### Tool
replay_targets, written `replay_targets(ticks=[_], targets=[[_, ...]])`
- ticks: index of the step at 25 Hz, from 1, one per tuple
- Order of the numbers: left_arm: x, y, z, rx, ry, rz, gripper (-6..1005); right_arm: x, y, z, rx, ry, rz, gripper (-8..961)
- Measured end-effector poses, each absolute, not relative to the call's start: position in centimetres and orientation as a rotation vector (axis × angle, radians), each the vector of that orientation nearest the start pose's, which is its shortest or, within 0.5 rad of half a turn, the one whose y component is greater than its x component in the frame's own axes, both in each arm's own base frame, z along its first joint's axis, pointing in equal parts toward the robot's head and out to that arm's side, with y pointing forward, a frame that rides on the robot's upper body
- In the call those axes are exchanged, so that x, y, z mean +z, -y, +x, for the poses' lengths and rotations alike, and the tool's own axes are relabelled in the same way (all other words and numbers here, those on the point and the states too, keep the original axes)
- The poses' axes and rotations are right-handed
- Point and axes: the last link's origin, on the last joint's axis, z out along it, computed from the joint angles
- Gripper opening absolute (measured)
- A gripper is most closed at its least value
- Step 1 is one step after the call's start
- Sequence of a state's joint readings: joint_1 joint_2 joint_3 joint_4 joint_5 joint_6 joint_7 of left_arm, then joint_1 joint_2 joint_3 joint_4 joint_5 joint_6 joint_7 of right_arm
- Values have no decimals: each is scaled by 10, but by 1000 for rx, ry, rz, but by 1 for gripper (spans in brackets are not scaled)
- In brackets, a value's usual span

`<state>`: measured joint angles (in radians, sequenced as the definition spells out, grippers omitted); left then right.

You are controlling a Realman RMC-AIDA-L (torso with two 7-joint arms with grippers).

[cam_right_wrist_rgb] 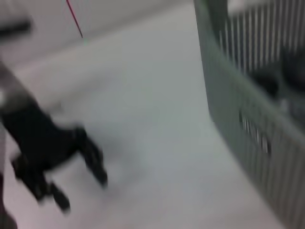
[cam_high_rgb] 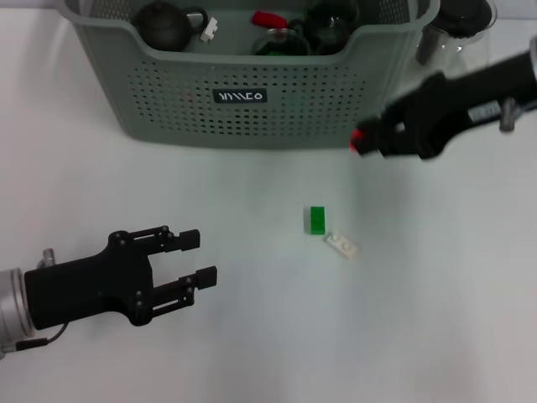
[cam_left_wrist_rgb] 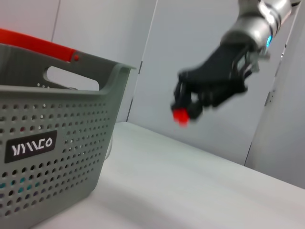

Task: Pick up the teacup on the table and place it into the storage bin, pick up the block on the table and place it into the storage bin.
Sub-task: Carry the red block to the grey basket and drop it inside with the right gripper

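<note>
Your right gripper [cam_high_rgb: 362,141] is clenched on a small red block [cam_high_rgb: 357,140], in the air just in front of the storage bin [cam_high_rgb: 252,101].

Your left gripper [cam_high_rgb: 197,256] hovers with fingers apart, empty, near the table's [cam_high_rgb: 419,319] front. Between the arms lie a green brick [cam_high_rgb: 317,220] and a white piece [cam_high_rgb: 341,244]. The bin holds dark teaware; its black label's white lettering reads something like 'YIMCO'. A glass jug [cam_high_rgb: 457,25] stands beside it.

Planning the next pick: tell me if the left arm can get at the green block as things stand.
Probably yes. The left gripper hovers with jaws open, and only bare table lies between it and the green block. A small white piece lies close beside it.
</note>
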<state>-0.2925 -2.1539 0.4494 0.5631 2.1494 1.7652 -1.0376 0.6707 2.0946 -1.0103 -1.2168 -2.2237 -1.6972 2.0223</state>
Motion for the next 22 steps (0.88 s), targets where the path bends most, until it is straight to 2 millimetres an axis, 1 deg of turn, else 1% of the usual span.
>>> replay_targets(ticks=[4,7,9,11,14,17,19,22], targets=[[-26,-221,-314,-878,638,-2663,571,36,-364,127,332,-493,-2938,199],[-25,-223,-314,-886,639,-2645,571,42,-375,107,458,-446,-2858,198],[-25,-224,-314,-889,638,-2639,571,40,-384,95,500,-425,-2803,197],[-25,-224,-314,-892,637,-2639,571,35,-397,83,523,-440,-2736,198],[-25,-226,-312,-898,638,-2641,571,25,-417,65,511,-487,-2648,199],[-26,-227,-310,-904,635,-2644,571,14,-437,53,436,-551,-2589,200],[-27,-227,-309,-908,633,-2645,571,4,-452,44,355,-615,-2549,201],[-29,-229,-307,-914,630,-2651,571,-14,-469,39,199,-689,-2498,206]])
